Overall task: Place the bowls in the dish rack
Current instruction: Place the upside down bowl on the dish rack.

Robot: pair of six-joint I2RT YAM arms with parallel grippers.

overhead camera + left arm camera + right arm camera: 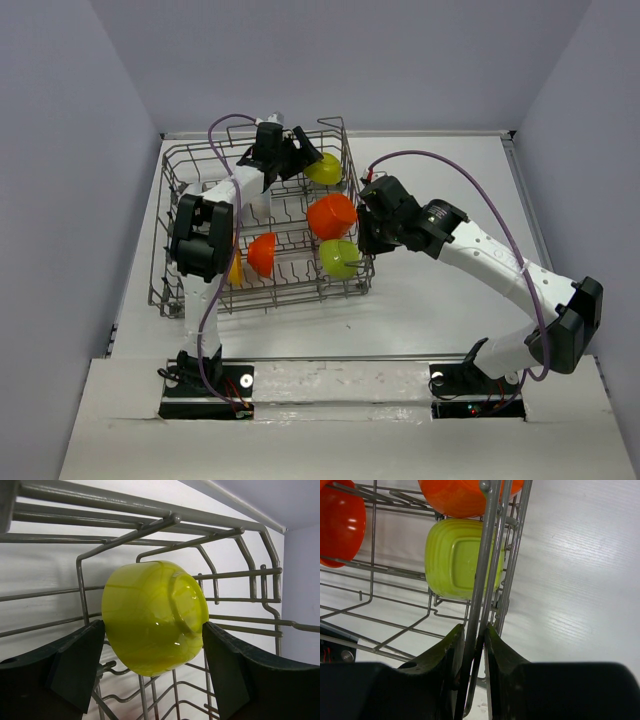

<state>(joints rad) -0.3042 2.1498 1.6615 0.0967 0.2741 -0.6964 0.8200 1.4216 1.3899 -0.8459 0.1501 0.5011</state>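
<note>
straddling lime bowl (150,617), left gripper (152,635) wide; right gripper (475,640) pinches dish rack (484,555) wire

The left arm (200,240) hides most of what seems an orange-yellow bowl (236,270).

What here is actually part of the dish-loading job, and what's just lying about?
Part of the job: rack; yellow-green bowl, flanked by the left gripper; orange bowl, lime bowl, red bowl and yellow bowl in the rack; right gripper, clamped on a rack wire.
Just there: table; purple cables.
</note>
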